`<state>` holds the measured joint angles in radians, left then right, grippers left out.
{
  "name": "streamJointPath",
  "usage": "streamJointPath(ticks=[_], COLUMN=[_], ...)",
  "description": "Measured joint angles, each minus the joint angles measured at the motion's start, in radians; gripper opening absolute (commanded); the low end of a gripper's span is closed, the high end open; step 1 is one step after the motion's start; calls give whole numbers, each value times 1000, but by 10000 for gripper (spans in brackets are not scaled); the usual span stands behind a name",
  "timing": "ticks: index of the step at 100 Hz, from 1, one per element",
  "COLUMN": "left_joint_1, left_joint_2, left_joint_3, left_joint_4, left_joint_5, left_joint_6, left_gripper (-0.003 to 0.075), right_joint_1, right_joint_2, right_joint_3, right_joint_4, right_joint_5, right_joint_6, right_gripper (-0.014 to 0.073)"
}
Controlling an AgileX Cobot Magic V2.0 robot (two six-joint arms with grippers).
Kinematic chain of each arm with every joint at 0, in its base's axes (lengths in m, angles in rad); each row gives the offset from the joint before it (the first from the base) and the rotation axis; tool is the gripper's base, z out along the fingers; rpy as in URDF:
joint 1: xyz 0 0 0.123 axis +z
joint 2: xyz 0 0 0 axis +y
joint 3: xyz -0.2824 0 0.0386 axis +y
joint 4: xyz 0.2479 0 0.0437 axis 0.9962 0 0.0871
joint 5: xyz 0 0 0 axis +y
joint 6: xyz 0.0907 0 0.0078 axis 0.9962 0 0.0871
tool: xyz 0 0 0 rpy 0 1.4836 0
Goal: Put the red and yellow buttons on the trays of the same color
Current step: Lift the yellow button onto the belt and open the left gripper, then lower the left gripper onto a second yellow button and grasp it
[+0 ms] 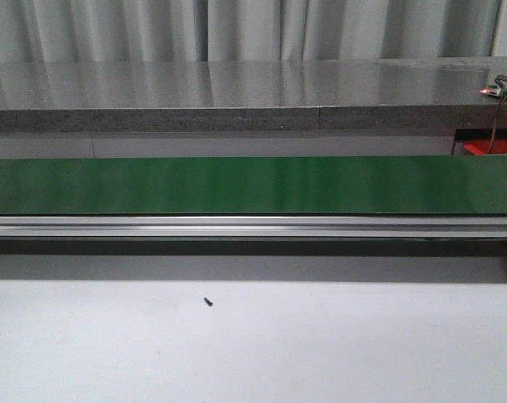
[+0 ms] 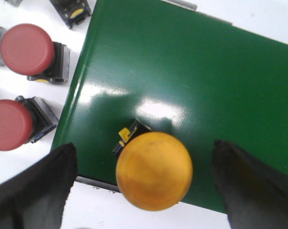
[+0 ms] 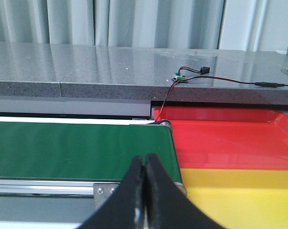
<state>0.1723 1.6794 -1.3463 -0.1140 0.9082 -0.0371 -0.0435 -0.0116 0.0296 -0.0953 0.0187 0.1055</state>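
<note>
In the left wrist view a yellow button with a black base stands on the green belt near its edge. My left gripper is open around it, and both black fingers stand well clear of the cap. Two red buttons sit on the white table beside the belt. In the right wrist view my right gripper is shut and empty, in front of the belt's end. The red tray and the yellow tray lie side by side past that end. Neither gripper shows in the front view.
The green belt runs across the front view on an aluminium rail. A grey stone counter stands behind it, with wires on top. A small black screw lies on the white table. Another black base lies near the red buttons.
</note>
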Motion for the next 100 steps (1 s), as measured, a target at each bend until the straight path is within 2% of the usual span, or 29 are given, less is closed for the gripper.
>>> streamJointPath(ticks=[25,39,68,100], left_joint_1=[-11,16,148,266], left_joint_2=[-93,-132,-143,-96], left_joint_3=[0,0,9,39], left_joint_4=[3,21,68,50], left_joint_5=[-10,-8,33,25], left_joint_6=[-9,-16,-16,-45], left_gripper=[574,574,574,565], right_joint_1=[0,0,0,0], right_joint_2=[0,0,0,0], right_joint_3=[0,0,0,0], right_joint_4=[0,0,0,0], right_joint_5=[0,0,0,0], right_joint_6=[0,0,0,0], right_gripper=[-97,-97,-97,-97])
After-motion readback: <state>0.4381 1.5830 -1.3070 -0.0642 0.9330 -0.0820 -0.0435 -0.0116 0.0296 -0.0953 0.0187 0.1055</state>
